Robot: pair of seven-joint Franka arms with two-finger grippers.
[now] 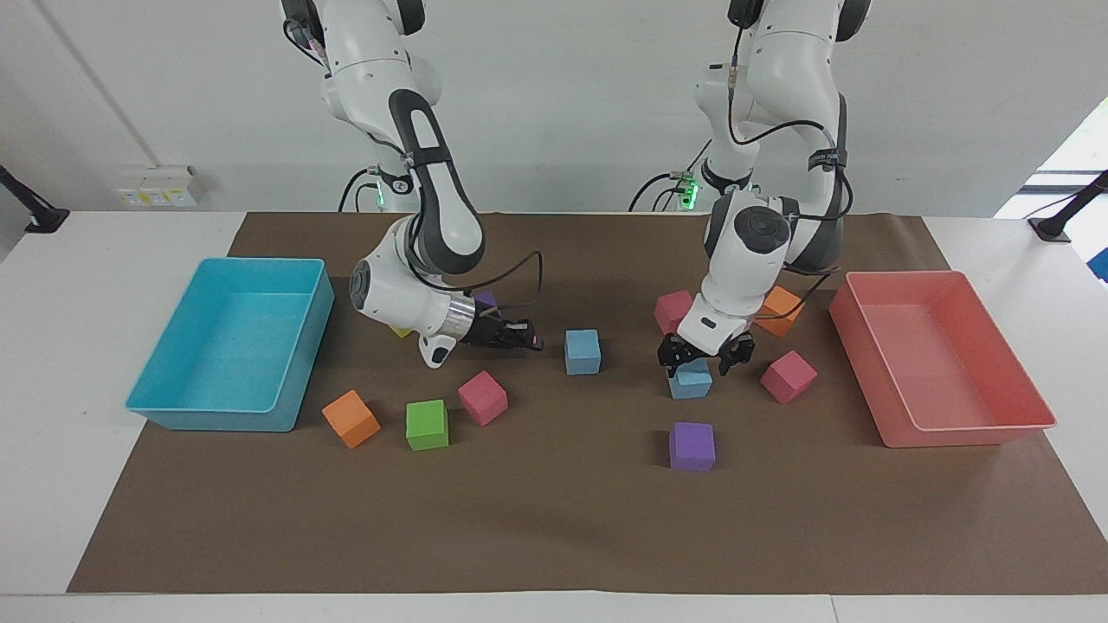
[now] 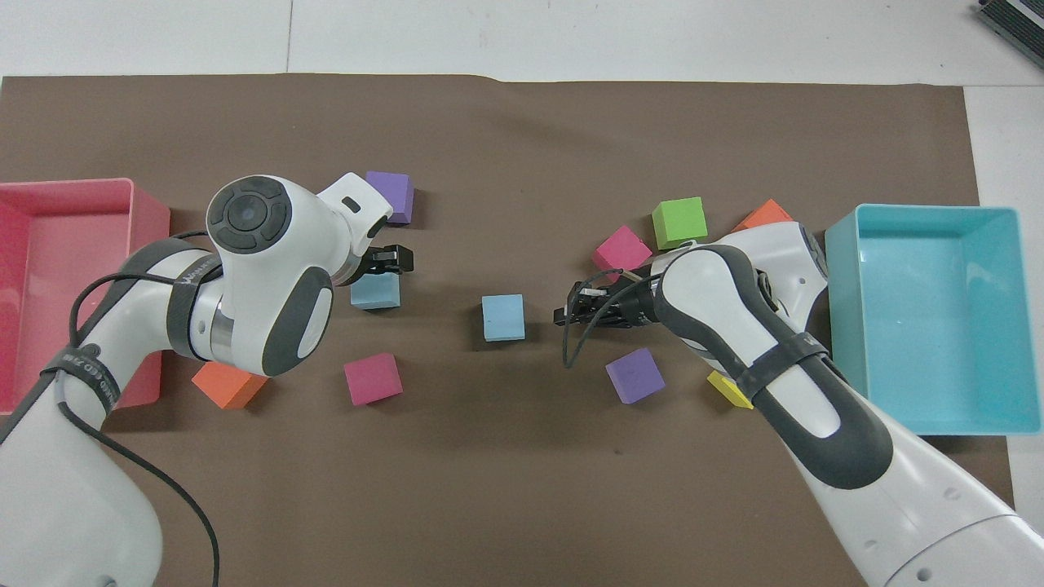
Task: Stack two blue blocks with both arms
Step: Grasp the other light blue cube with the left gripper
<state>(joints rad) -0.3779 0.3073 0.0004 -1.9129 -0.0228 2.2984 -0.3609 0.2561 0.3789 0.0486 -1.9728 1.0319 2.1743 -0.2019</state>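
One blue block (image 1: 690, 382) (image 2: 375, 293) lies on the brown mat toward the left arm's end. My left gripper (image 1: 703, 361) (image 2: 395, 261) is down over it, open, with its fingers still above the block's top. The other blue block (image 1: 582, 351) (image 2: 502, 317) sits mid-mat, with nothing touching it. My right gripper (image 1: 531, 341) (image 2: 563, 315) hangs low over the mat beside this block, toward the right arm's end. It slants downward, points at the block, and is shut on nothing.
A turquoise tray (image 1: 208, 420) stands at the right arm's end and a pink tray (image 1: 969, 433) at the left arm's end. Purple (image 1: 692, 446), pink (image 1: 788, 376), orange (image 1: 782, 309), green (image 1: 427, 424) and other cubes are scattered around the blue ones.
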